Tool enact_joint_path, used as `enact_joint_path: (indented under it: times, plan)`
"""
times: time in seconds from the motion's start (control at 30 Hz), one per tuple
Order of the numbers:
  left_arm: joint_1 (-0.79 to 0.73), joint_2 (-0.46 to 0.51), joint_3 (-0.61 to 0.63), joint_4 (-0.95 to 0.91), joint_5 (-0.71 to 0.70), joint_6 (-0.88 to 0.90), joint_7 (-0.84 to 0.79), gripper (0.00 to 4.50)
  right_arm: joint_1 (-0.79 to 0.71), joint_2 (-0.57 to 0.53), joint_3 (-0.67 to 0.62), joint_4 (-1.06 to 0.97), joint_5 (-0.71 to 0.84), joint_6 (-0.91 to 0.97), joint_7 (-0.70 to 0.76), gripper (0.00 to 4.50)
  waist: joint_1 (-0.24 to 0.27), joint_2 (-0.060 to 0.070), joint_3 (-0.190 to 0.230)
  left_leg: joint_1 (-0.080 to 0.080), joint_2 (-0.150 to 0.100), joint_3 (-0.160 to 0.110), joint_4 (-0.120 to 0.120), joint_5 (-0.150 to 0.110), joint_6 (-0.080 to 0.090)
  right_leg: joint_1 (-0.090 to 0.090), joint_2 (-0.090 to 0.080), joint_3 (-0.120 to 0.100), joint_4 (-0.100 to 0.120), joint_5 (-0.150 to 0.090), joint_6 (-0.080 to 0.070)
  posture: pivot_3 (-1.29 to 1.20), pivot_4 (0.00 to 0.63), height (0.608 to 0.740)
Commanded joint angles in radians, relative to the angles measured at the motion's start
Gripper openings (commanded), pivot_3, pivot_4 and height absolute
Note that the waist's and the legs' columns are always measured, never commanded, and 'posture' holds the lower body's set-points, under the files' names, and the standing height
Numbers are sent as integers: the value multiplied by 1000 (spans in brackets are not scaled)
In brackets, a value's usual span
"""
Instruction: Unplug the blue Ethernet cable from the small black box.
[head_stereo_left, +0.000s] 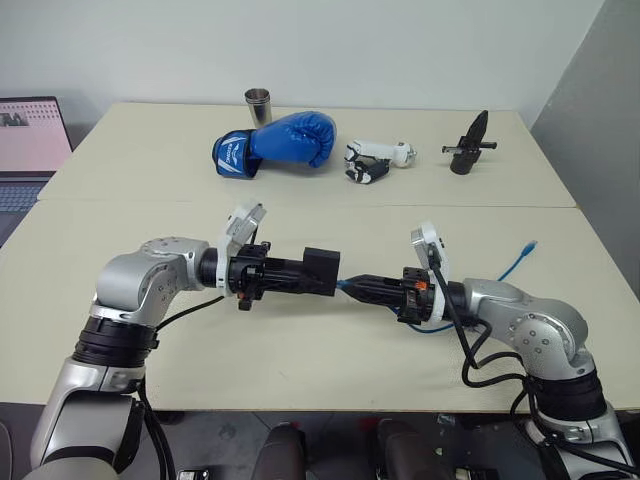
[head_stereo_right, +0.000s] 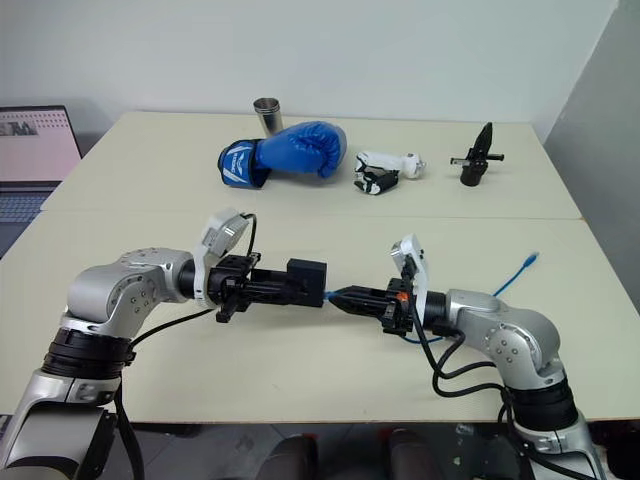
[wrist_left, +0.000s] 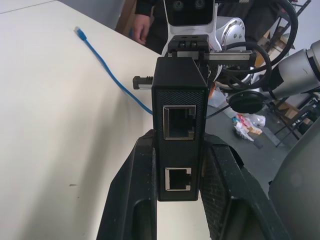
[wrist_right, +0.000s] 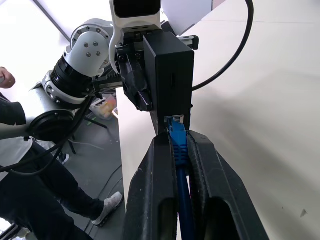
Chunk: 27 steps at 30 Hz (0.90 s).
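My left fingers (wrist_left: 145, 200) pinch the small black box (wrist_left: 179, 135) from both sides and hold it above the table (head_stereo_left: 300, 370), while my right fingers (wrist_right: 160, 185) are pressed together on the blue Ethernet cable (wrist_right: 178, 145), just behind its plug. In the right wrist view that plug sits at the mouth of a socket on the box's near face. Whether its latch is seated I cannot tell. The two hands face each other over the near half of the table, left gripper (head_stereo_left: 300, 274) and right gripper (head_stereo_left: 352, 288) almost tip to tip. The rest of the cable trails from my right hand across the table to its free end (head_stereo_left: 531, 245) near the right edge.

What could go wrong, as I judge it: if the latch tab is not pressed, a straight pull may drag the box out of my left fingers, which clamp only its smooth sides, or snap the tab. My right fingers grip the boot and cord, so they could slide along the cable instead of freeing the plug. Pulling off-axis could jam the plug in the socket.

The only container on the table is a metal cup (head_stereo_left: 257, 103) at the far edge, behind a blue boxing glove (head_stereo_left: 285, 142); its inside is hidden from me.
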<state>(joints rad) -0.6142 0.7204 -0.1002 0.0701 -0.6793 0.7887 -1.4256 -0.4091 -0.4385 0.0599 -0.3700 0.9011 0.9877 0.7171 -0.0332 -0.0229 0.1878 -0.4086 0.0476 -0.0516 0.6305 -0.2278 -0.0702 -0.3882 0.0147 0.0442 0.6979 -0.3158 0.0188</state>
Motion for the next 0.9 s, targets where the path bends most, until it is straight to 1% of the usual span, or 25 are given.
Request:
enact_joint_path:
  times: [0.03,0.3,0.37,0.4,0.6,0.67,0.7,0.9]
  plan:
    - [-1,44,41,34,31,-16,14,792,13,-43,-68,-38,32,-2,8,34,0,0,0,0,0,0,0,0,0,0,0,0,0,0,0,0,150,740]
    - [-1,21,24,16,21,-12,27,792,-2,-19,-48,-81,63,1,-33,26,0,0,0,0,0,0,0,0,0,0,0,0,0,0,0,0,150,740]
    - [2,13,24,13,16,-13,29,792,-3,-25,-36,-86,53,-4,-33,727,0,0,0,0,0,0,0,0,0,0,0,0,0,0,0,0,150,740]
    - [4,11,25,12,14,-14,28,792,-1,-28,-33,-90,52,-4,-31,802,0,0,0,0,0,0,0,0,0,0,0,0,0,0,0,0,150,740]
    - [11,-11,37,29,10,-47,10,792,22,-111,-45,-141,62,8,16,2190,1,0,0,0,0,0,0,0,0,0,0,0,0,0,0,0,150,740]
    - [9,-15,39,34,4,-46,1,792,25,-123,-51,-149,64,3,19,2477,1,0,0,0,0,0,0,0,0,0,0,0,0,0,0,0,150,740]
    - [7,-14,36,37,0,-40,-7,792,25,-120,-51,-149,59,-5,14,2706,1,0,0,0,0,0,0,0,0,0,0,0,0,0,0,0,150,740]
    - [-12,-16,34,39,-30,25,-29,792,22,-35,-21,-87,-23,-77,-63,2709,-2,0,0,0,0,0,0,0,0,0,0,0,0,0,0,0,150,740]
